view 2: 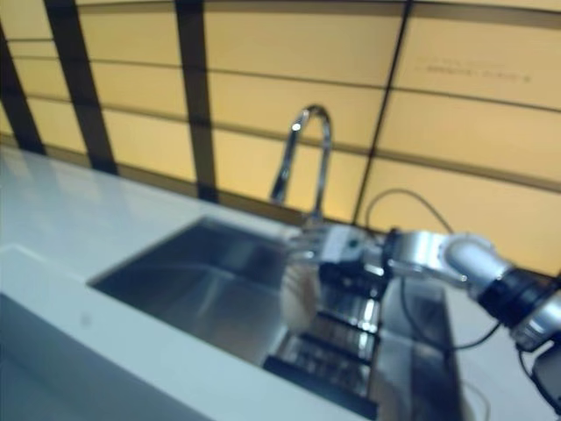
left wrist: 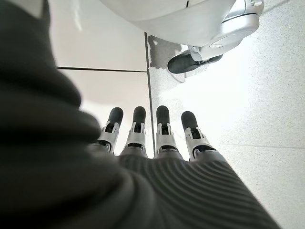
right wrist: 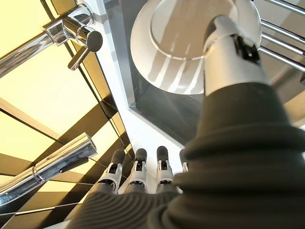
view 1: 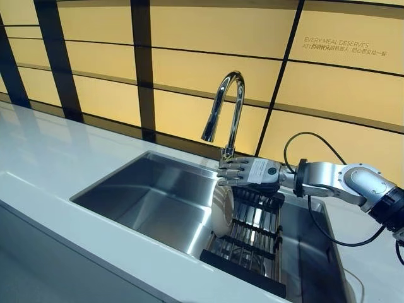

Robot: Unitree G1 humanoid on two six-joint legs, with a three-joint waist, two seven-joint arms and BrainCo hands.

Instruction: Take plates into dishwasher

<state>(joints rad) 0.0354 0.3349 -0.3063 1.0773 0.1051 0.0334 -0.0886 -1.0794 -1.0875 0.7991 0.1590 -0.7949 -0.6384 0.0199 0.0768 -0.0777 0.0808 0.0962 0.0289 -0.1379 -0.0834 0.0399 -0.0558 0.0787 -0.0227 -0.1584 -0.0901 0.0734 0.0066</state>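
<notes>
A white plate [view 1: 222,208] stands on edge in a black wire rack [view 1: 255,237] at the right side of the steel sink [view 1: 148,192]. My right hand [view 1: 248,172] reaches in from the right and hovers just above the plate's top rim, fingers straight and open. In the right wrist view the plate [right wrist: 176,67] shows face-on past the thumb [right wrist: 232,57], which lies over its rim; whether it touches is unclear. My left hand [left wrist: 162,136] shows only in its own wrist view, fingers straight, pointing down at a pale floor and holding nothing.
A tall chrome faucet [view 1: 225,110] rises right behind my right hand, its lever [right wrist: 86,40] close by. White countertop [view 1: 57,158] surrounds the sink. A yellow panelled wall with dark strips [view 1: 142,69] stands behind. No dishwasher is in view.
</notes>
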